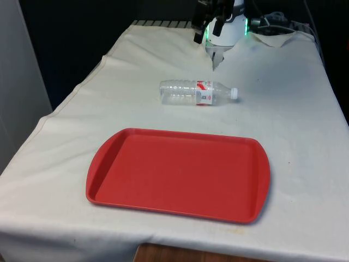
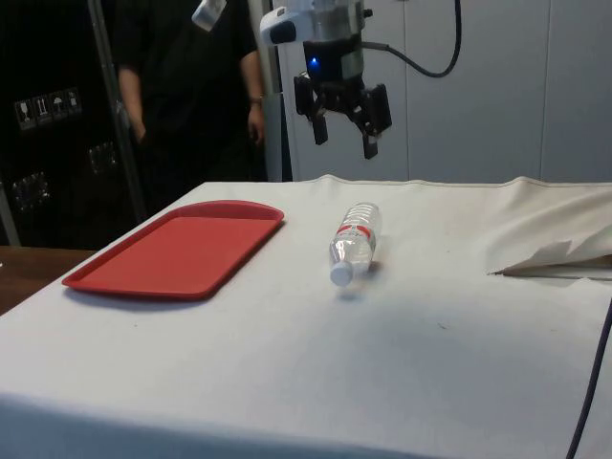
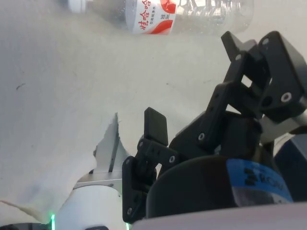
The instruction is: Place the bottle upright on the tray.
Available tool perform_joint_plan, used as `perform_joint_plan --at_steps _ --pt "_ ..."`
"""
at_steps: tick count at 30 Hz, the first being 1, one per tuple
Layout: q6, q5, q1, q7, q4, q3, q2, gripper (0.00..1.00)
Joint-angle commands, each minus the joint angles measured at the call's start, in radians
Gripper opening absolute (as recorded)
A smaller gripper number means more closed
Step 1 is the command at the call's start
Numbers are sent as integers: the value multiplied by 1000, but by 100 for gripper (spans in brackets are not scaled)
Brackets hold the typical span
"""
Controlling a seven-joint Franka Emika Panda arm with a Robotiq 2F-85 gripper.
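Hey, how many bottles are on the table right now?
1. A clear bottle lies on its side on the white cloth, beyond the red tray and apart from it, cap toward the front view's right.

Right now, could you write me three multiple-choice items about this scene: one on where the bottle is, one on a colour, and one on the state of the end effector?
1. Where is the bottle?
A. on the tray
B. on the cloth beyond the tray
C. in the end effector

2. What colour is the tray?
A. red
B. blue
C. green

3. How is the end effector?
A. shut on the bottle
B. open and holding nothing
C. resting on the tray

Answers: 1 B, the bottle lies on its side on the white cloth, apart from the tray. 2 A, front and side views show it red. 3 B, the side view shows it above the table with fingers spread.
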Motion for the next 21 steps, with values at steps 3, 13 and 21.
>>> perform_joint_plan --at_steps 3,13,21 --pt "12 -30 -2 1 -2 2 4 100" --pt "1 -54 0 -18 -1 1 11 100" --pt "10 -121 -1 -24 -2 5 21 100"
